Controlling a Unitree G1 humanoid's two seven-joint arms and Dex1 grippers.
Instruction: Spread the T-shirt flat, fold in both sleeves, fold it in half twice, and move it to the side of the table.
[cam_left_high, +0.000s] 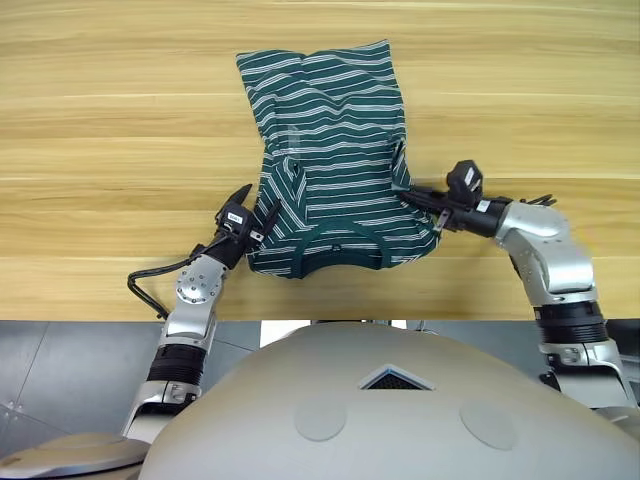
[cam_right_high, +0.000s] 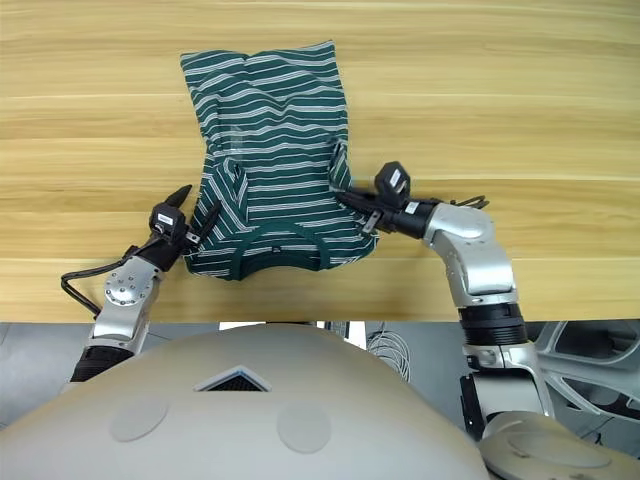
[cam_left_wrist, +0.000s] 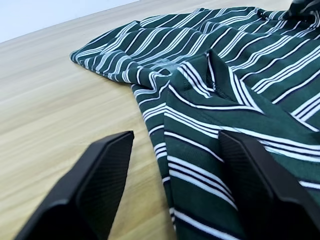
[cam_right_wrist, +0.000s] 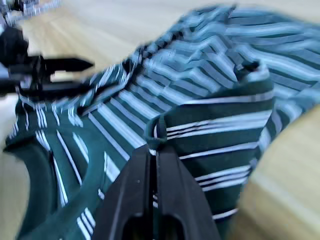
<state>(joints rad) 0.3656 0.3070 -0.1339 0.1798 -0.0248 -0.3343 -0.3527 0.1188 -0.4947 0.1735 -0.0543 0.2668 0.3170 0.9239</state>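
The light wood-grain table (cam_left_high: 100, 100) carries a rumpled green T-shirt (cam_left_high: 335, 150) with white stripes, collar nearest. The left gripper (cam_left_high: 258, 202) stands spread at its left edge. The right gripper (cam_right_wrist: 152, 150) pinches a right-side fabric fold.

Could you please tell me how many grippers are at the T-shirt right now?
2. The left gripper is open at the left edge of the T-shirt; the right gripper is shut on a fold at its right edge.

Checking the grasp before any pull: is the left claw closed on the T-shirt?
No, the left claw stands open, with one finger over the bare table and the other over the edge of the T-shirt.
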